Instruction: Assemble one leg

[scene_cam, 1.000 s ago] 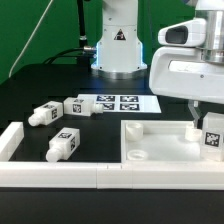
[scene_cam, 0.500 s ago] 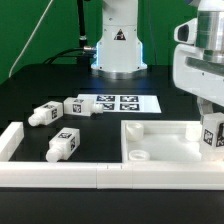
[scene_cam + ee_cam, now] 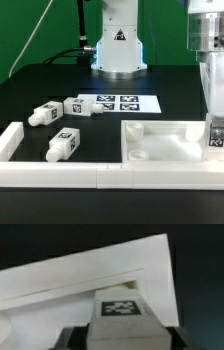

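My gripper (image 3: 213, 126) is at the far right edge of the exterior view, shut on a leg (image 3: 214, 137), a stubby white post with a square tag. It holds the leg upright over the near right corner of the large white tray piece (image 3: 160, 131). In the wrist view the leg (image 3: 122, 308) sits between my dark fingers (image 3: 72, 336), with the gripper (image 3: 123, 335) over the tray's corner (image 3: 90, 277). Whether the leg touches the tray is hidden. Three more legs lie on the black table: two on the left (image 3: 43, 114) (image 3: 80, 106) and one nearer the front (image 3: 63, 145).
The marker board (image 3: 124, 103) lies flat behind the tray. A white rail (image 3: 60, 176) runs along the front and turns up at the left (image 3: 9, 140). The robot's base (image 3: 118, 45) stands at the back centre.
The gripper has turned in place with the leg in its grip. The leg is still at the same height over the tray's right corner.
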Robot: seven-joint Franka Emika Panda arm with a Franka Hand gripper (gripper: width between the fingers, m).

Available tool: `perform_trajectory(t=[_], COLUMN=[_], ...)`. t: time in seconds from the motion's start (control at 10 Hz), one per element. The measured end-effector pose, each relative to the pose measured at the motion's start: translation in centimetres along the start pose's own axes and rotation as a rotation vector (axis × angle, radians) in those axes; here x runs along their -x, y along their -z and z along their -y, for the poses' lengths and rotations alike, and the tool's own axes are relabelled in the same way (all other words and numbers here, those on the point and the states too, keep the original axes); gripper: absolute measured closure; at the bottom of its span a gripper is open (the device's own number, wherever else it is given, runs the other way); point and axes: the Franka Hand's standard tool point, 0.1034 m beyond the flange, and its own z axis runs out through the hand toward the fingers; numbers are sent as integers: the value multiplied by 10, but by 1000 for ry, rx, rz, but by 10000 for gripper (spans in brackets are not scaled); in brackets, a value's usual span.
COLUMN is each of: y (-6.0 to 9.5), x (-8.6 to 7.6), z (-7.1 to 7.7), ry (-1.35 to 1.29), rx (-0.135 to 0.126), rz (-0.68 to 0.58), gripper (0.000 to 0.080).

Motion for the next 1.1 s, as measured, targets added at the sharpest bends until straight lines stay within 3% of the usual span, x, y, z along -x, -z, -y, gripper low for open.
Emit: perform_trajectory(t=[0.7,0.8,0.9,1.0,1.1], y=[1,0,-1,1,10], x=[-8,-8,-8,-6,2], z=[2,2,2,1,-1], ry=[-206,-199,-199,-194,-180], rx=[4,5,5,4,-1], rz=[38,37,37,39,50], gripper=[512,455,319,319,188])
